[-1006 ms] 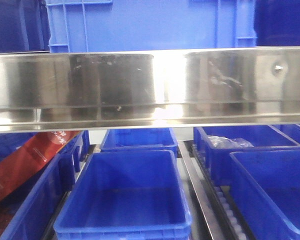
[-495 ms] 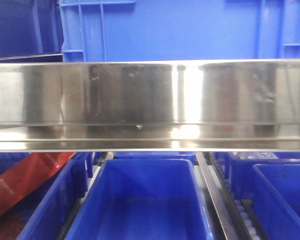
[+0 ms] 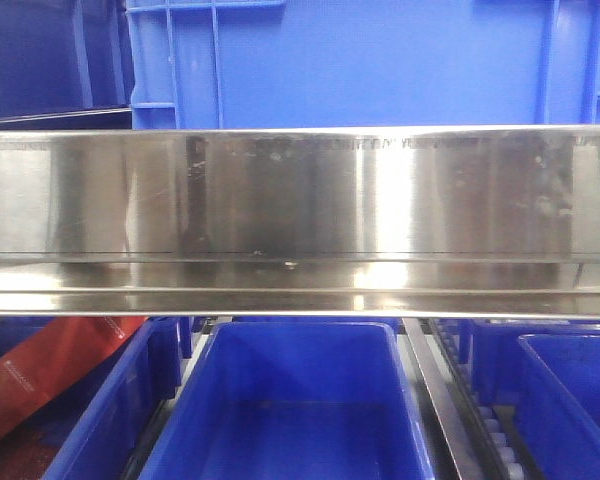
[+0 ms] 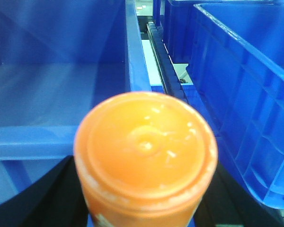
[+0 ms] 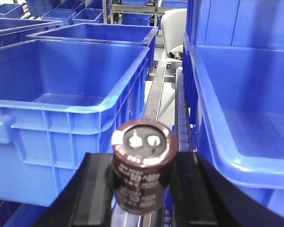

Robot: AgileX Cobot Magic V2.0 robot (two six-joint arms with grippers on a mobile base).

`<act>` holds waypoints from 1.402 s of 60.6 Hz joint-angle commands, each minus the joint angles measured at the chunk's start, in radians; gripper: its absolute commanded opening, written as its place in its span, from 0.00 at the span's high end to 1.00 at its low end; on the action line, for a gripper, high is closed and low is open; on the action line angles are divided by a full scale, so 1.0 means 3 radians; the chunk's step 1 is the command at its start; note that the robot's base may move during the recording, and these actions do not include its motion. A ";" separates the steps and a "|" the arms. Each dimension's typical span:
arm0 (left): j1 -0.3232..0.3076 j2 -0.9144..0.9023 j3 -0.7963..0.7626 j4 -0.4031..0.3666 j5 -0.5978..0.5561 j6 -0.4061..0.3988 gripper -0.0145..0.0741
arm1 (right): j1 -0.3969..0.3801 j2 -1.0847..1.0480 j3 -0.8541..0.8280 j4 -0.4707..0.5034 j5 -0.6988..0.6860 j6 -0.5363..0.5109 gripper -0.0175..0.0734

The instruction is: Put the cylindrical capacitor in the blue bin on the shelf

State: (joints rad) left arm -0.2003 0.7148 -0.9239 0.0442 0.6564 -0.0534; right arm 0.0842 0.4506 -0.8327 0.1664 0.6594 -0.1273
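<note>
Between the black fingers of the right gripper, the cylindrical capacitor stands upright, dark brown sleeve, two terminals on top; the gripper is pinched on its sides; it sits above the roller track, between one blue bin and a second blue bin, inside neither; left gripper clamps an orange cylinder just beside a bin wall; front view: the shelf rail spans the frame, a middle bin below it, a red packet further left.
</note>
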 commanded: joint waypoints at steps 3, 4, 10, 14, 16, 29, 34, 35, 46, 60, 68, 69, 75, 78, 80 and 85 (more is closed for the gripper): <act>-0.0024 -0.0006 -0.0023 0.0002 -0.0064 -0.0002 0.96 | 0.0003 -0.0013 -0.0007 -0.0016 -0.0105 -0.0005 0.99; -0.0024 -0.0006 -0.0023 0.0002 -0.0064 -0.0002 0.96 | 0.0003 -0.0013 -0.0007 -0.0016 -0.0105 -0.0005 0.99; -0.0024 -0.0006 -0.0023 0.0002 -0.0064 -0.0002 0.96 | 0.0003 -0.0013 -0.0007 -0.0016 -0.0105 -0.0005 0.99; -0.0024 -0.0006 -0.0023 0.0002 -0.0064 -0.0002 0.96 | 0.0003 -0.0013 -0.0007 -0.0016 -0.0105 -0.0005 0.99; -0.0024 -0.0006 -0.0023 0.0002 -0.0064 -0.0002 0.96 | 0.0003 -0.0013 -0.0007 -0.0016 -0.0105 -0.0005 0.99; -0.0024 -0.0006 -0.0023 0.0002 -0.0064 -0.0002 0.96 | 0.0003 -0.0013 -0.0007 -0.0016 -0.0105 -0.0005 0.99; -0.0024 -0.0006 -0.0023 0.0002 -0.0064 -0.0002 0.96 | 0.0003 -0.0013 -0.0007 -0.0016 -0.0105 -0.0005 0.99; -0.0024 -0.0006 -0.0023 0.0002 -0.0064 -0.0002 0.96 | 0.0003 -0.0013 -0.0007 -0.0016 -0.0105 -0.0005 0.99; -0.0024 -0.0006 -0.0023 -0.0074 -0.0064 -0.0002 0.96 | 0.0003 -0.0013 -0.0007 -0.0016 -0.0105 -0.0005 0.99; -0.0131 0.0069 -0.0174 -0.0074 -0.0098 0.0085 0.96 | 0.0001 -0.0013 -0.0007 -0.0016 -0.0126 -0.0005 0.99; -0.0508 0.0349 -0.0585 -0.0019 -0.0012 0.0205 0.96 | 0.0001 -0.0013 -0.0007 -0.0016 -0.0126 -0.0005 0.99; -0.0580 0.0419 -0.0677 -0.0019 0.0003 0.0205 0.96 | 0.0001 -0.0013 -0.0007 -0.0016 -0.0126 -0.0005 0.99; -0.0883 0.0776 -0.1137 -0.0019 0.0113 0.0268 0.96 | 0.0001 -0.0013 -0.0007 -0.0016 -0.0133 -0.0005 0.99; -0.1032 0.0992 -0.1403 -0.0011 0.0183 0.0267 0.96 | 0.0001 -0.0013 -0.0007 -0.0016 -0.0133 -0.0005 0.99; -0.1125 0.1152 -0.1591 -0.0011 0.0234 0.0267 0.96 | 0.0001 -0.0013 -0.0007 -0.0016 -0.0133 -0.0005 0.99; -0.1320 0.1505 -0.1992 -0.0011 0.0334 0.0267 0.96 | 0.0001 -0.0013 -0.0007 -0.0016 -0.0133 -0.0005 0.99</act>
State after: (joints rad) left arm -0.5399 1.0643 -1.4076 0.0409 0.7332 0.0198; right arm 0.0842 0.4506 -0.8327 0.1664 0.6594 -0.1255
